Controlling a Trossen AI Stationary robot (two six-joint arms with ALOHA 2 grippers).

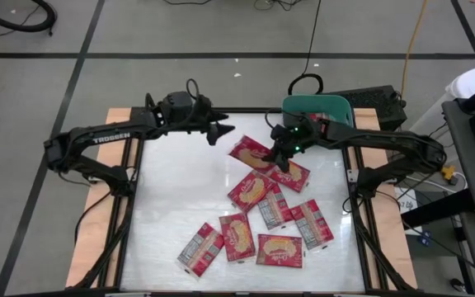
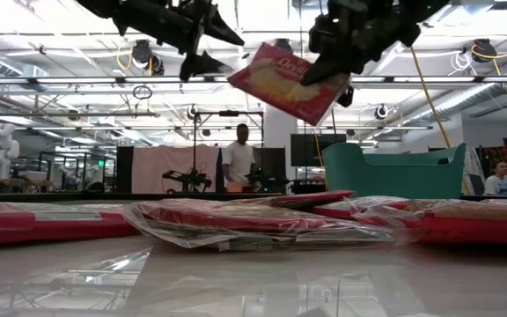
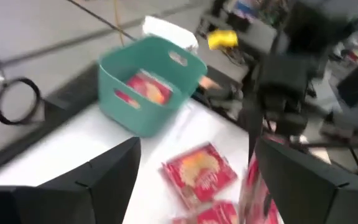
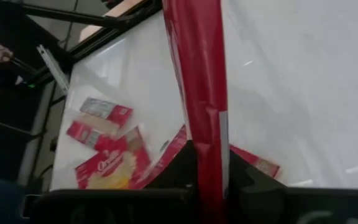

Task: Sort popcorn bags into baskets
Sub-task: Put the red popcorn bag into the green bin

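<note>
Several red popcorn bags (image 1: 275, 206) lie flat on the white table, some overlapping, some with grey-white backs up. One more red bag (image 2: 284, 77) hangs in the air, held by my right gripper (image 1: 280, 161), which is shut on it. The teal basket (image 1: 316, 110) stands at the table's far right edge, behind that gripper, with a red bag (image 3: 146, 87) inside. My left gripper (image 1: 225, 134) hovers open above the table's far middle, left of the held bag, fingers pointing right and touching nothing. My right gripper pinches the lifted bag between its two fingers by its right-hand end (image 4: 209, 168). The fingers come slanting down from the right. The bag is lifted clear of the table and tilted, reaching out leftward past the fingertips (image 2: 262, 75).
The table's leftmost strip (image 1: 171, 190) holds no bags. Black frame rails (image 1: 361, 206) run along the left and right edges. Beyond the table stand people (image 2: 238, 163) and lab gear. A dark box (image 1: 378, 103) sits just right of the basket.
</note>
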